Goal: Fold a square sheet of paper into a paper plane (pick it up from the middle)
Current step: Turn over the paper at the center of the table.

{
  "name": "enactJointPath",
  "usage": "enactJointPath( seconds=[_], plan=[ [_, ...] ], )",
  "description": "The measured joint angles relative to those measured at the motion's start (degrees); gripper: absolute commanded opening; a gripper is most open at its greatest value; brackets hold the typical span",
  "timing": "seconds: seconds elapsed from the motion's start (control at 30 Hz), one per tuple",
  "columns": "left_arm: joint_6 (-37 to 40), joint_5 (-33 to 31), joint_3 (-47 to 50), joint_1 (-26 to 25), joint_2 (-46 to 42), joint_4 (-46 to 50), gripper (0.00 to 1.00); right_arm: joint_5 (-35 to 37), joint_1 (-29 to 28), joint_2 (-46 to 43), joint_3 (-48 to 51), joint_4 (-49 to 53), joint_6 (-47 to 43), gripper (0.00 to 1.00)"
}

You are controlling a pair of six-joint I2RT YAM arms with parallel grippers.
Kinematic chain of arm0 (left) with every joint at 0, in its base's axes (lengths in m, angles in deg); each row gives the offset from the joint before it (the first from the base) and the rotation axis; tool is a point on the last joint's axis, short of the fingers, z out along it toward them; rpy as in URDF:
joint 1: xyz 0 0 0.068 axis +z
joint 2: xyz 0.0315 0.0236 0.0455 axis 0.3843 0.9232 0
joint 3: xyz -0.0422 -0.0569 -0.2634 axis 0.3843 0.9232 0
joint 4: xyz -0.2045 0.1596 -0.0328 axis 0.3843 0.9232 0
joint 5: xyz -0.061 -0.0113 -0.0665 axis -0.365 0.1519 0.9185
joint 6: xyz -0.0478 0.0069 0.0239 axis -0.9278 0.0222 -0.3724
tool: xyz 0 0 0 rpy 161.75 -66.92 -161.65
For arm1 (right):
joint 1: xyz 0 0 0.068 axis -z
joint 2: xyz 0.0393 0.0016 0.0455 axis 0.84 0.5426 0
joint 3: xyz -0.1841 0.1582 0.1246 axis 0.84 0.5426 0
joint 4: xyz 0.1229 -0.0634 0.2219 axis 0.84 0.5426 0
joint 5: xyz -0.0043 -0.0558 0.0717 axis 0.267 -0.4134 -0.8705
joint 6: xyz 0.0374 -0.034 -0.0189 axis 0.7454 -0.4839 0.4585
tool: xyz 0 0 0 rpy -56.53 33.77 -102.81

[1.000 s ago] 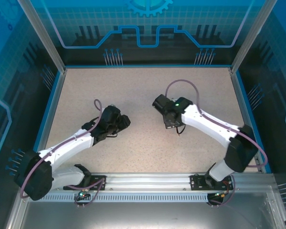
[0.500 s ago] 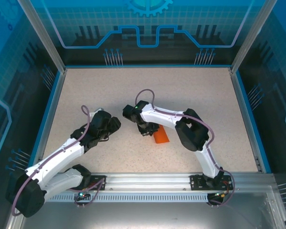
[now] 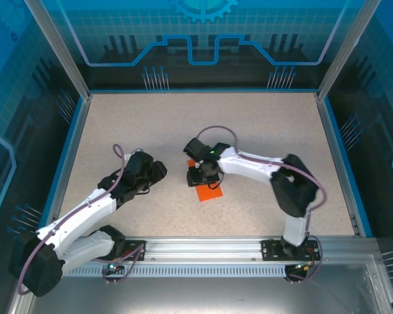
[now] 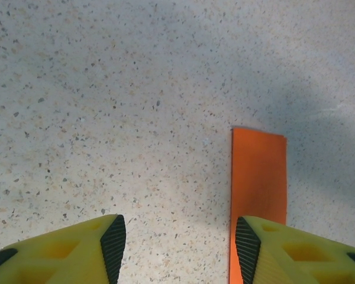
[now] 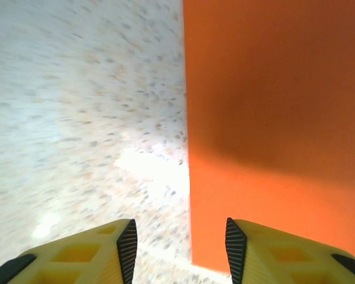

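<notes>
The square sheet of paper (image 3: 210, 193) is folded into a narrow bright orange strip lying flat on the speckled table. My right gripper (image 3: 203, 178) hovers right over it, pointing down. In the right wrist view the paper (image 5: 272, 118) lies ahead of and under the right finger, its long left edge running into the gap of my open right gripper (image 5: 177, 248). Nothing is pinched. My left gripper (image 3: 158, 171) stands open a short way left of the strip. In the left wrist view the strip (image 4: 258, 183) lies ahead of the right fingertip of my left gripper (image 4: 180, 248).
The speckled table (image 3: 131, 124) is bounded by a blue rim and glass walls (image 3: 72, 65) at the left, back and right. A metal rail (image 3: 203, 248) carrying the arm bases runs along the near edge.
My right arm has swung in from the right to the table's middle and its jaws have opened. The orange paper has come into view below it. My left arm has drawn back slightly left.
</notes>
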State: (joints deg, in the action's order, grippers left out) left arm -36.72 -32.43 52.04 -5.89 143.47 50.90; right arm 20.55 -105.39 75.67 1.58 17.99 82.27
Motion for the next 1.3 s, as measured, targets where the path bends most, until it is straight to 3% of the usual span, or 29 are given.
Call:
enactJointPath(
  seconds=[0.17, 0.33, 0.77, 1.3],
  plan=[
    [0.48, 2.86, -0.02, 0.17, 3.52, -0.74, 0.56, -7.28, 7.82, -10.51, 12.7, -14.45, 0.66, 0.41],
    [0.94, 6.51, -0.11, 0.22, 6.38, -1.92, 0.58, -9.66, 11.3, -9.51, 17.35, -16.76, 2.71, 0.4],
    [2.14, 12.11, -0.79, 0.22, 8.63, -2.69, 0.59, -7.63, 9.88, -3.98, 0.22, -8.85, 6.91, 0.41],
    [2.23, 14.19, -3.45, 0.22, 11.43, -3.15, 0.59, -10.73, 10.43, -1.49, -5.18, -3.34, 4.28, 0.43]
  ],
)
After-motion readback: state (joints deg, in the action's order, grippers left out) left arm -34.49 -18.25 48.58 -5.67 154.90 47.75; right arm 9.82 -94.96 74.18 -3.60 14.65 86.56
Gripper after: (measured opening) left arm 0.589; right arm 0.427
